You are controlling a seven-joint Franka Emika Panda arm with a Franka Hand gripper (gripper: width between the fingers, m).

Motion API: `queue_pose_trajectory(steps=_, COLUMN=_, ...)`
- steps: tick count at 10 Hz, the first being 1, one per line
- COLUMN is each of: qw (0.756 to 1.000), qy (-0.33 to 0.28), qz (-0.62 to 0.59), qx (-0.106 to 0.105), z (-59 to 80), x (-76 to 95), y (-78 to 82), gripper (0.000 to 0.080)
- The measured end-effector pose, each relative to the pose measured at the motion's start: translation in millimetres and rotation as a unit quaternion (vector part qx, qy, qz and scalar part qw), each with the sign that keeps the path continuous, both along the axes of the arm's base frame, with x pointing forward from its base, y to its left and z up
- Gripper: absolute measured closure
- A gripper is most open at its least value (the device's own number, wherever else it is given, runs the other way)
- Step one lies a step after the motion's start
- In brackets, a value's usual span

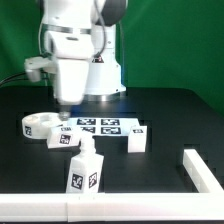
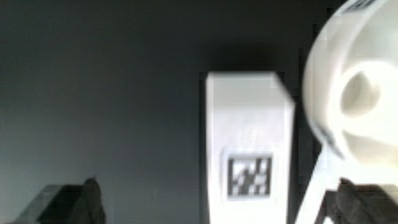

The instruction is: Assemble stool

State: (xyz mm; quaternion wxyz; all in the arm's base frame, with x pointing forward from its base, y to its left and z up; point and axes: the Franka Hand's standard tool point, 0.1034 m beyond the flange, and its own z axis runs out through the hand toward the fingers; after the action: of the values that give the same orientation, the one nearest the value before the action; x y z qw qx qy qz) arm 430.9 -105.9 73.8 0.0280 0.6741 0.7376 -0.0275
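Exterior view, starting at its left: the stool's round seat [image 1: 38,126] lies flat on the black desk [image 1: 175,110], toward the desk edge on the exterior view's left. A leg [image 1: 63,137] lies just beside it on the side toward the middle of the desk. The arm hangs over that pair with its wrist pointing straight down. Next is a second leg [image 1: 84,172] standing upright near the desk edge closest to the camera. After it come the marker board [image 1: 100,125], a third leg [image 1: 137,138] lying at its far end, and the corner rail [image 1: 205,168] by the edge on the exterior view's right. In the wrist view the fingers [image 2: 71,203] are spread wide with nothing in them. The lying leg sits below and between them, its long axis crossing the line from one fingertip to the other, so a straight descent should let them close across its narrow width. The seat's rim is close to one finger; whether seat and leg touch I cannot tell.
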Motion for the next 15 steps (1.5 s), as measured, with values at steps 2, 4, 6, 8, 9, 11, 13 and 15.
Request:
queue_pose_trajectory(steps=2, qw=0.997, qy=0.015, qz=-0.077, qx=0.004, z=0.6, x=-2.0, y=-1.5, gripper=0.0150)
queue_pose_trajectory(steps=4, qw=0.993, qy=0.010, qz=-0.120, qx=0.005, z=0.3, x=-1.5, y=-1.0, gripper=0.0150)
queue_pose_trajectory(steps=6, qw=0.982, qy=0.007, qz=-0.187, qx=0.007, z=-1.5, x=-3.2, y=-4.9, gripper=0.0150)
queue_pose_trajectory(steps=8, qw=0.952, qy=0.014, qz=-0.305, qx=0.025, z=-15.5, x=-21.2, y=-47.9, gripper=0.0150)
queue_pose_trajectory(steps=9, qw=0.930, qy=0.025, qz=-0.366, qx=0.029, z=-24.2, x=-29.3, y=-55.3, gripper=0.0150)
queue_pose_trajectory(steps=11, qw=0.903, qy=0.037, qz=-0.427, qx=0.034, z=-34.8, x=-42.8, y=-50.1, gripper=0.0150)
queue_pose_trajectory(steps=13, qw=0.908, qy=0.032, qz=-0.416, qx=0.041, z=-44.6, x=-48.0, y=-57.7, gripper=0.0150)
queue_pose_trajectory(steps=15, qw=0.923, qy=0.038, qz=-0.379, qx=0.044, z=-50.0, x=-46.9, y=-62.6, gripper=0.0150)
